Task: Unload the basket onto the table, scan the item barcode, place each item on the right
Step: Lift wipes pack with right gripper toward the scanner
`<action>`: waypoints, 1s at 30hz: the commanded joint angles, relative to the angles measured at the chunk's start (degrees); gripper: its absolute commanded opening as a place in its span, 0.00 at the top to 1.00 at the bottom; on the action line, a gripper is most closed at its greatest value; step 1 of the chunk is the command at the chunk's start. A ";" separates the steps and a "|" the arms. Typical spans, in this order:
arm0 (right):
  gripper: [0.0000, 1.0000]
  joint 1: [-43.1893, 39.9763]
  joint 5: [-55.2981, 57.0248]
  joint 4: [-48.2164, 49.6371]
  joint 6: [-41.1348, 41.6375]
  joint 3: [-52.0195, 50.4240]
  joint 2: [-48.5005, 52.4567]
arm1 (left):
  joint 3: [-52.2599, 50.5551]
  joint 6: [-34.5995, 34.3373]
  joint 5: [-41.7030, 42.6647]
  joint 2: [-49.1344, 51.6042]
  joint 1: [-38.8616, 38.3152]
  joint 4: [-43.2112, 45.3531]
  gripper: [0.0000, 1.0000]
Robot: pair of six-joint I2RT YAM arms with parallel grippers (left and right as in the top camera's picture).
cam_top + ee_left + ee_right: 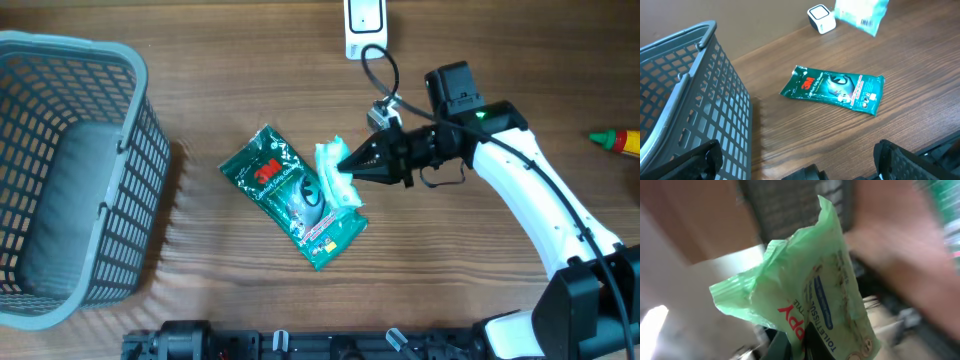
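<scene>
Overhead view: the right arm (pixel 530 190) reaches from the lower right corner toward the table's middle, its white forearm bent at the elbow and its wrist turned leftward. The right gripper (pixel 347 168) has its jaws pressed together on one end of a pale green tissue pack (pixel 335 178). From above, the pack overlaps the upper right edge of a dark green 3M packet (pixel 292 197).

Left wrist view: the tissue pack (pixel 860 12) hangs clear of the wood, apart from the 3M packet (pixel 832 89) lying flat below it. A printed barcode shows on its lower corner. The white scanner (pixel 821 19) stands just beside the pack, at the far table edge. The left gripper (pixel 797 159) hangs high at the near edge with its fingers (pixel 897 159) spread wide and nothing between them.

Right wrist view: blurred. The pack (pixel 805 290) fills the centre, pinched at its lower end by the dark fingertips (pixel 790 347).

Open room: bare wood lies between the packet and the scanner. The grey basket (pixel 135 160) stands well apart at the left edge. A red and yellow object (pixel 620 140) lies at the right edge.
</scene>
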 commanded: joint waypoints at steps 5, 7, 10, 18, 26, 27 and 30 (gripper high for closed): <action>0.96 0.46 54.99 1.84 -4.76 -0.11 -0.22 | 0.00 0.31 -0.13 -0.17 -0.15 0.13 0.00; 0.96 0.46 56.87 2.54 -6.84 -0.11 -0.22 | 0.00 0.31 -0.13 -0.17 -0.15 0.13 0.00; 0.96 0.44 56.06 3.23 -7.89 -0.11 -0.22 | 0.00 0.31 -0.13 -0.17 -0.15 0.13 0.00; 0.96 1.36 48.19 6.80 -24.09 -0.11 0.46 | 0.00 0.31 -0.13 -0.17 -0.15 0.13 0.00; 0.96 1.38 42.32 5.73 -29.53 -0.13 0.55 | 0.00 0.31 -0.15 -0.17 -0.15 0.13 0.00; 0.96 1.38 37.24 5.68 -29.53 -0.13 0.55 | 0.00 0.31 -0.13 -0.17 -0.15 0.13 0.00; 0.96 1.36 33.59 4.66 -29.51 -0.13 0.55 | 0.00 0.31 -0.13 -0.17 -0.15 0.13 0.00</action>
